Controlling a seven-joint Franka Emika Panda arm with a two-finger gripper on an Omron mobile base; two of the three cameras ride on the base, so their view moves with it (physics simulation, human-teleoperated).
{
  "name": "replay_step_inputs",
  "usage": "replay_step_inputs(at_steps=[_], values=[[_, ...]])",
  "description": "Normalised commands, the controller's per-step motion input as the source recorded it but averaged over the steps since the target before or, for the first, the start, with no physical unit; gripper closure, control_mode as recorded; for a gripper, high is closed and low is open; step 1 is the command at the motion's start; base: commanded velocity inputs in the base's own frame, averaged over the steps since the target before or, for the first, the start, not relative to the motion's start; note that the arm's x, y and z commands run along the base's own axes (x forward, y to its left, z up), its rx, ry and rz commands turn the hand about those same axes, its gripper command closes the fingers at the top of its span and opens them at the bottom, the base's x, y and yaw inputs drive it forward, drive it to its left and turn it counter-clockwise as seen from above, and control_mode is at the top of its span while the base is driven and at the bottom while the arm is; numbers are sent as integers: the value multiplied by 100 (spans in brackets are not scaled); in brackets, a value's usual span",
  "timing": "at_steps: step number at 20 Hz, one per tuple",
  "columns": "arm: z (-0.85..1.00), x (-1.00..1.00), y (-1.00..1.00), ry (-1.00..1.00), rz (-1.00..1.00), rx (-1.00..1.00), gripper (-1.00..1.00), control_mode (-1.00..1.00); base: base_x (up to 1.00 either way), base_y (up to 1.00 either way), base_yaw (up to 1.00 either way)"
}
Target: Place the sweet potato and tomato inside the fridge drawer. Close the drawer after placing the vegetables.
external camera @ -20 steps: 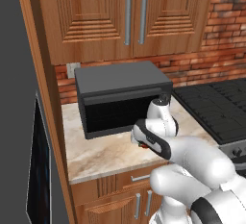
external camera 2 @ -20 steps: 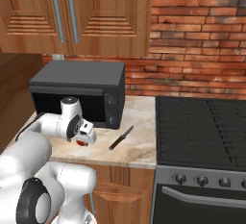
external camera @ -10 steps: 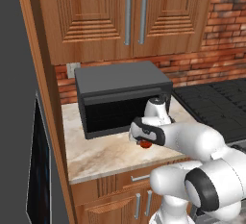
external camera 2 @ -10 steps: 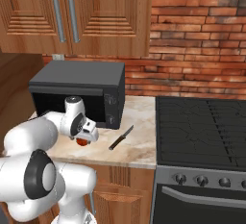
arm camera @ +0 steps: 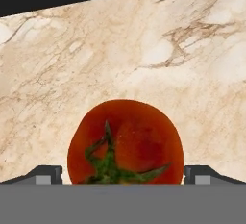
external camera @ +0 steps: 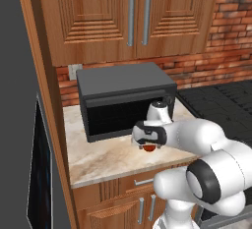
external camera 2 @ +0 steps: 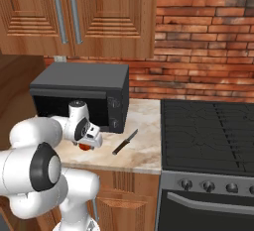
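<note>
- Tomato point(arm camera: 126, 142): sits on the marble counter point(external camera: 106, 157), low centre of the hand view, green stem toward the camera. In the left base view it is a red patch at centre frame point(external camera: 147, 148), just under my hand; in the right base view, lower left point(external camera 2: 86, 146).
- Change: compared with a second ago my arm has shifted only a little, the elbow rising at the lower right of the left base view, the hand already reaching toward centre frame. My gripper point(arm camera: 123, 175) now hangs right over the tomato.
- Fingers point(arm camera: 44, 174): spread wide, one tip at each side of the tomato, nothing gripped yet. I cannot tell whether the pads touch the skin.
- Meaning, as I judge it: approach is done and closing on the tomato is the step in hand. The tomato is not stowed yet.
- Edges: microwave point(external camera: 123, 100) stands close behind my hand, upper centre of the left base view, so room is tight that way.
- Knife point(external camera 2: 124, 142) lies apart from the tomato, at centre of the right base view, between it and the stove point(external camera 2: 208, 131).
- Open room: bare counter around the tomato in the hand view; a straight lift up and back toward the counter's front edge looks free.
</note>
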Motion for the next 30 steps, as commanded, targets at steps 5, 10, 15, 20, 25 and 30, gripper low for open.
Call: replay_step_inputs(at_steps=[5, 10, 15, 20, 25, 30], values=[[-26, 0, 5, 0, 0, 0, -100, -100, 0, 0, 0], [-27, 0, 1, 0, 0, 0, -100, -100, 0, 0, 0], [-28, 0, 1, 0, 0, 0, 100, -100, 0, 0, 0], [-9, -19, 0, 0, 0, 0, 100, -100, 0, 0, 0], [51, -66, 6, -10, 0, 0, 100, -100, 0, 0, 0], [79, -87, 8, -11, 0, 0, 100, -100, 0, 0, 0]])
